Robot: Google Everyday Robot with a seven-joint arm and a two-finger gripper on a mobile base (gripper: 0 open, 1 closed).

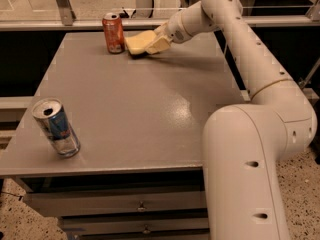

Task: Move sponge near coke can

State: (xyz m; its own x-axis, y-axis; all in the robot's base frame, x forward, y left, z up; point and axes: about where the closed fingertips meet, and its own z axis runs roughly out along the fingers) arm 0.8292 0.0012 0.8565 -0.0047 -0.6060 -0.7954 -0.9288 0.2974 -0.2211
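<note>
Furthest left, well away from the fingers (161, 43) and toward the front edge of the grey table (135, 114), we see a blue and silver can (56, 127) standing upright with its top opened. At the back of the table, a short way beyond the fingertips on their left, stands the coke can (113, 33), also upright, its silver top showing.

Next comes the sponge (136, 43), a pale yellow block lying between the coke can and the fingers. Its left end sits just beside the can, with a narrow gap that we can barely make out, and its right end runs in between the fingers. A dark shadow shows under it on the tabletop.

The gripper (152, 44) is low over the back of the table, pointing left, and its pale yellow fingers are opening around the right end of the sponge. Behind them the white arm (240, 39) slopes up and to the right, then bends down into the robot's large white body (245, 174) at the table's right front corner.
</note>
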